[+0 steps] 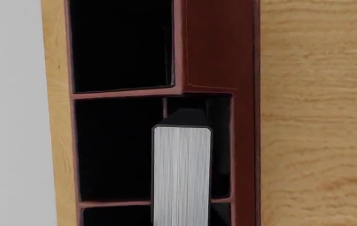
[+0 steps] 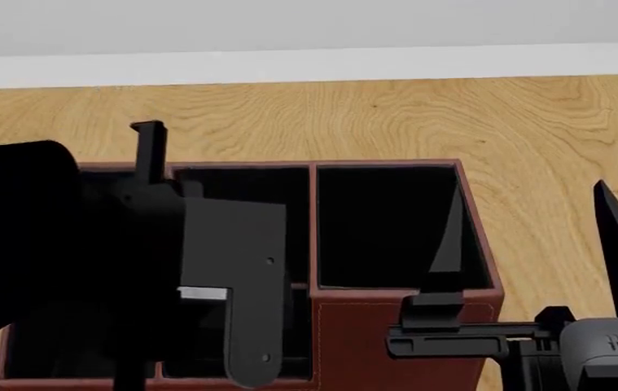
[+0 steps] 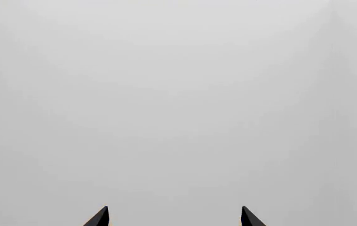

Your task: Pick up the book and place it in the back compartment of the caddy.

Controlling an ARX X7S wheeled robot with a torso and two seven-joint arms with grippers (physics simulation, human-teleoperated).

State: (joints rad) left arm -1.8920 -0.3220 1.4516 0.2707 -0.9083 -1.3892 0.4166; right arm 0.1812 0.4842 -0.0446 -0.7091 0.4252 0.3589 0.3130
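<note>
Honestly the small pale grey flat book (image 1: 181, 174), pinched in the left claw over the dark red leather-look caddy (image 1: 219, 47) while the right claw (image 3: 173, 217) gapes empty, looks ready to catch a thin divider and tip into the wrong cell.

Under the left gripper (image 2: 148, 155): book (image 1: 181, 174) standing over the caddy (image 2: 396, 334), above a divider, beside the back compartment (image 1: 219, 146). Right gripper (image 2: 532, 236) just outside the caddy, over the table (image 2: 396, 114).
</note>
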